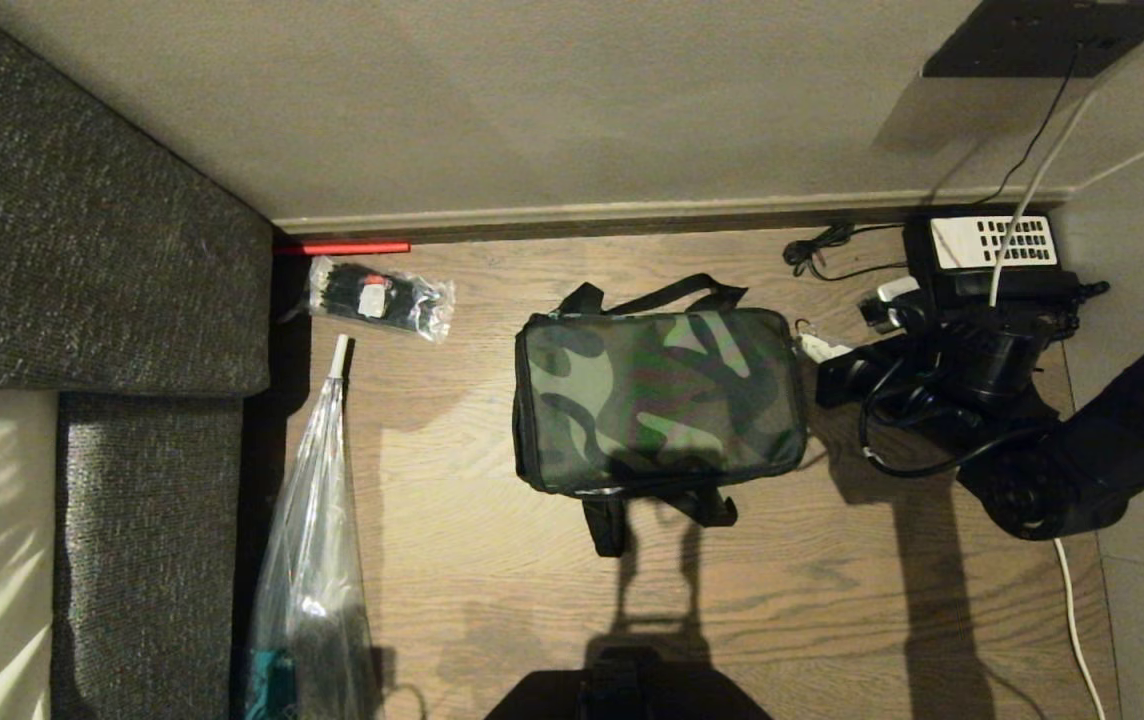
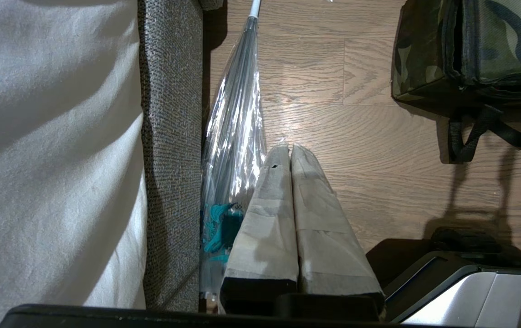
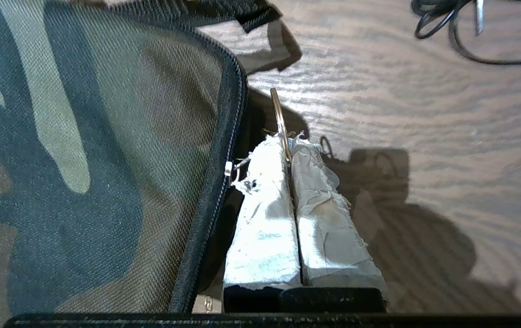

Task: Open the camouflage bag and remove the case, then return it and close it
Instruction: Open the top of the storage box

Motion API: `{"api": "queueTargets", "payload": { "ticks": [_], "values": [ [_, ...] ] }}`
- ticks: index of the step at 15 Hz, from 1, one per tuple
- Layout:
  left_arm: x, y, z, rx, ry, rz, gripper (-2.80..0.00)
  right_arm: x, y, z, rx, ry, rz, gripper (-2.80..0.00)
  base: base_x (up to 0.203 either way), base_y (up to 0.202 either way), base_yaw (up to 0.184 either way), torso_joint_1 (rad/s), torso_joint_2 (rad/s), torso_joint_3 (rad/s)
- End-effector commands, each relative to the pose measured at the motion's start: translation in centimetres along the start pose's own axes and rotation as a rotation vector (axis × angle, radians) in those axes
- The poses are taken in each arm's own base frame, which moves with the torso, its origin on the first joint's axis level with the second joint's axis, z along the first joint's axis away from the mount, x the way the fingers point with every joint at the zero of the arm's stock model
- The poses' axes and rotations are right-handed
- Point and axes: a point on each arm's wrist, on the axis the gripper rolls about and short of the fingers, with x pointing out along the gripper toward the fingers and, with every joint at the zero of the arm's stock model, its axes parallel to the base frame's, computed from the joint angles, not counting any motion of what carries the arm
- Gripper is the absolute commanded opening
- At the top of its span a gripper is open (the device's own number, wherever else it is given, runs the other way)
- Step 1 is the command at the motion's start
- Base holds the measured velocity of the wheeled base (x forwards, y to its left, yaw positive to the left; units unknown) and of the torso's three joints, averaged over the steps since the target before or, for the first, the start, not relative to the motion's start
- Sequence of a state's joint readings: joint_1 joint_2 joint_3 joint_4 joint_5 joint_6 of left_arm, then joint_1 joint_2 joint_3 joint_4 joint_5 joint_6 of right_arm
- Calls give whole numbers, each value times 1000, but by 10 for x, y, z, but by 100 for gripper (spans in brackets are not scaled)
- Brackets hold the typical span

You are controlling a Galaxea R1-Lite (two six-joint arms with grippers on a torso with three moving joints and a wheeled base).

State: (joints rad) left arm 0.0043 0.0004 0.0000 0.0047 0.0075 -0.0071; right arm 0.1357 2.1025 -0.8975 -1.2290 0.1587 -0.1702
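Note:
The camouflage bag lies zipped shut on the wooden floor, its black straps sticking out front and back. At its right end my right gripper is shut on a thin metal ring that hangs from the zip slider at the lid's black zip edge. The ring stands up between the taped fingertips of that gripper. Off to the left my left gripper hangs parked and shut, empty, with the bag's corner ahead of it. The case is out of view.
A grey sofa fills the left side. A long clear plastic umbrella lies beside it, with a small packet and a red stick near the wall. A black telephone and cables sit behind the right arm.

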Motion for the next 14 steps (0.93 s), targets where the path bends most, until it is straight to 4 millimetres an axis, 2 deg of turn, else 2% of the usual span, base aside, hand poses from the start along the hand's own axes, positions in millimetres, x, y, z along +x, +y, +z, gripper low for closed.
{"api": "queueTargets", "payload": {
  "ticks": [1, 14],
  "values": [
    [0, 0, -1, -1, 3, 1, -280, 0, -2, 5, 1, -22, -5, -280, 0, 0, 0, 0, 0, 0],
    [0, 0, -1, -1, 3, 1, -280, 11, 2, 18, 21, -137, -1, -280, 0, 0, 0, 0, 0, 0]
  ]
}}
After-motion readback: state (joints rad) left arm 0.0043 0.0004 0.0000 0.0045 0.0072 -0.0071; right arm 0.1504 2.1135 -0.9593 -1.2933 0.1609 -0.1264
